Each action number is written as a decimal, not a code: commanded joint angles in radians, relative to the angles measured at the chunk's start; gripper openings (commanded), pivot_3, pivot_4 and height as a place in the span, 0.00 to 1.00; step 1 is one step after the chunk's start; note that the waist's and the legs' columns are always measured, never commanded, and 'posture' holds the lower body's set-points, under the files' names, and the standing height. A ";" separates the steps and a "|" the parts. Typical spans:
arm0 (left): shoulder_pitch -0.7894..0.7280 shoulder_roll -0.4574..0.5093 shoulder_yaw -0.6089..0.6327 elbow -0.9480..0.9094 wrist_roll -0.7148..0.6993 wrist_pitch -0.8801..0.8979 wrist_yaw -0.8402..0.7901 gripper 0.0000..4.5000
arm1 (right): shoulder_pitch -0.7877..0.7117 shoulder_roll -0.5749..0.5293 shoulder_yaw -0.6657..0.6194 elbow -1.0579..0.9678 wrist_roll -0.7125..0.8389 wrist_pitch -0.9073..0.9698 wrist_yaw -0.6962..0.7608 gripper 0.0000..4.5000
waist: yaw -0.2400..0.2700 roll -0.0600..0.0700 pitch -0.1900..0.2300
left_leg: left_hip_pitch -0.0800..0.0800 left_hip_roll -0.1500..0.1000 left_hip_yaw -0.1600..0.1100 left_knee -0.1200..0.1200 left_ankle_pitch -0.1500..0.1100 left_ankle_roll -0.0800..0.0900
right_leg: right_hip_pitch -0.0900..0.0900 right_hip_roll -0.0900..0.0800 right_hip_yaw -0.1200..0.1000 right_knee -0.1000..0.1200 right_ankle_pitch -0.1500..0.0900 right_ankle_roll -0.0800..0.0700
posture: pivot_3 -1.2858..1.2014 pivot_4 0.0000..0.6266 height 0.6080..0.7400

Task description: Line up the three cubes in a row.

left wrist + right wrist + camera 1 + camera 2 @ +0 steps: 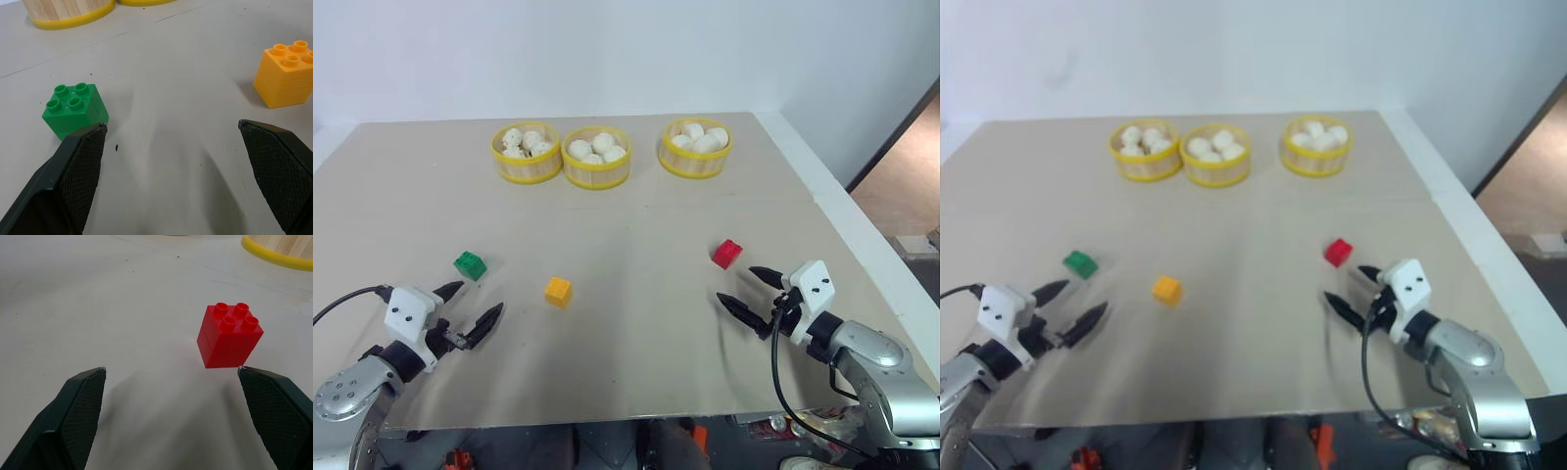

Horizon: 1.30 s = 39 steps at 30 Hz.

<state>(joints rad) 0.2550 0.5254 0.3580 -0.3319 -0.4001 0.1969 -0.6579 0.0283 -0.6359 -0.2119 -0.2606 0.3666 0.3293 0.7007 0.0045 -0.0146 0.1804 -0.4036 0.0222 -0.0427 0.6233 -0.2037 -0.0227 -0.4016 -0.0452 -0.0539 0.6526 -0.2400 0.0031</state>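
Note:
Three small studded cubes sit apart on the tan table [636, 343]. The green cube [470, 264] is at the left, the yellow-orange cube [558, 292] near the middle, the red cube [726, 254] at the right. My left gripper [470, 308] hovers open just in front of the green cube [74, 109], nothing between its fingers; the yellow-orange cube [286, 74] lies off to its right. My right gripper [751, 291] stands open just short of the red cube [229, 335], which sits ahead of it towards its outer finger, untouched.
Three round yellow-rimmed baskets of white buns stand in a row at the table's far side: basket one [526, 153], basket two [596, 157], basket three [695, 148]. The table's right edge [862, 245] runs close to my right arm.

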 commanded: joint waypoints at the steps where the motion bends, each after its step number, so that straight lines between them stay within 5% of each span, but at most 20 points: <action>1: 0.045 0.013 0.033 -0.013 0.003 -0.064 -0.033 0.99 | 0.006 -0.026 -0.049 0.017 0.016 -0.010 0.027 1.00 | 0.000 -0.001 0.000 | 0.000 0.000 0.000 0.000 0.000 0.000 | 0.000 0.000 0.000 0.000 0.000 0.000 | 0.52 0.24 1.00; 18: 0.095 0.046 0.122 0.058 -0.119 -0.090 -0.152 0.99 | 0.098 -0.078 -0.171 0.087 0.057 -0.043 0.117 1.00 | 0.003 -0.002 0.000 | 0.002 0.007 0.015 0.002 -0.001 0.000 | -0.005 0.007 0.013 0.000 0.002 -0.003 | 0.52 0.24 1.00; 23: 0.051 0.118 0.132 -0.034 -0.225 -0.013 -0.214 0.99 | -0.031 -0.089 -0.172 0.019 0.084 -0.017 0.077 1.00 | 0.002 -0.004 0.001 | 0.002 0.008 0.017 0.002 -0.001 -0.001 | -0.006 0.008 0.016 0.000 0.003 -0.002 | 0.52 0.24 1.00; 32: -0.082 0.300 -0.138 -0.252 -0.316 0.162 -0.399 0.99 | -0.350 -0.069 0.018 0.208 -0.011 -0.056 0.104 1.00 | 0.002 -0.006 0.002 | 0.001 0.009 0.021 0.005 -0.001 -0.001 | -0.007 0.012 0.024 0.000 0.007 -0.001 | 0.52 0.24 1.00; 39: -0.239 0.281 -0.282 -0.192 -0.322 0.236 -0.435 0.99 | -0.486 -0.059 0.104 0.423 -0.068 -0.108 0.156 1.00 | 0.002 -0.006 0.002 | 0.000 0.010 0.022 0.006 -0.006 0.004 | -0.008 0.020 0.033 -0.001 0.008 0.004 | 0.52 0.24 1.00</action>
<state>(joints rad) 0.0278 0.8084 0.0940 -0.5260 -0.7236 0.4330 -1.0784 -0.4328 -0.6925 -0.1063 0.1351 0.3086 0.2448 0.8445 0.0067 -0.0204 0.1827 -0.4034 0.0323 -0.0209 0.6289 -0.2096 -0.0186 -0.4094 -0.0240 -0.0193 0.6520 -0.2324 0.0069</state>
